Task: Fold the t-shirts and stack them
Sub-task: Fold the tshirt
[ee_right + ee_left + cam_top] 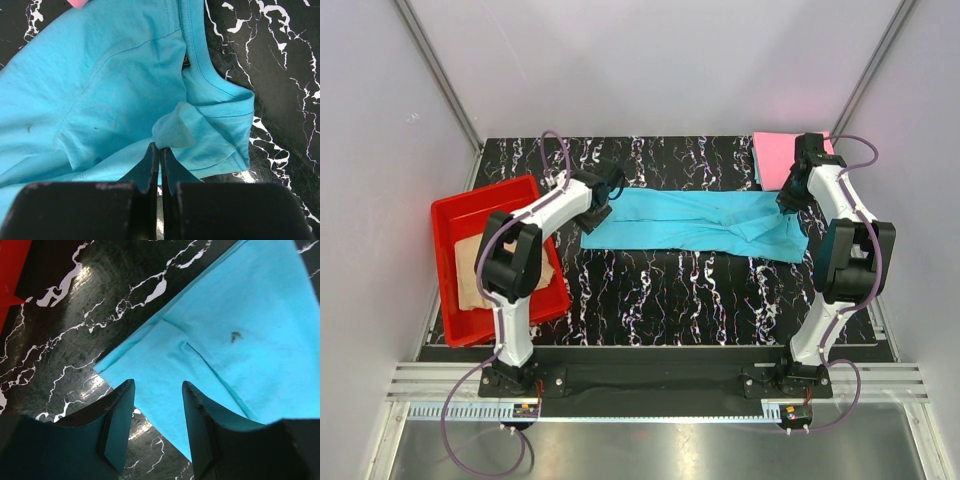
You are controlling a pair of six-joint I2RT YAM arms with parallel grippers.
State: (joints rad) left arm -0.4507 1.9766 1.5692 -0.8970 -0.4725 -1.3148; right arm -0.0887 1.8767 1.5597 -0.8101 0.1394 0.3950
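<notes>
1. Step in hand: we judge this to be the folding of the turquoise t-shirt point(695, 222). It lies flat across the middle of the table point(670, 290) as a long band running left to right
2. Other garments: the pink t-shirt point(775, 158) lies at the far right corner, just beyond the collar end of the turquoise one. The tan t-shirt point(470, 270) lies crumpled in the red tray point(485, 200) at the left. We see a small stack already: the pink t-shirt lies on another turquoise garment
3. Left gripper point(157, 390): the jaws stand apart and hold nothing. They hover over the corner of the hem end, with bare table just beside it
4. Right gripper point(159, 147): the fingers are pressed together at the collar end. A small raised fold of turquoise cloth runs up into the tips, so we read this as a pinch on the shirt near the sleeve and neckband
5. Next move, in our judgement: the band needs shortening, end over end. That calls for a grip on both layers at one end, then a low carry across to the other
6. Caution: the collar end is bunched; we expect the fold to set crooked unless that end is laid flat first
</notes>
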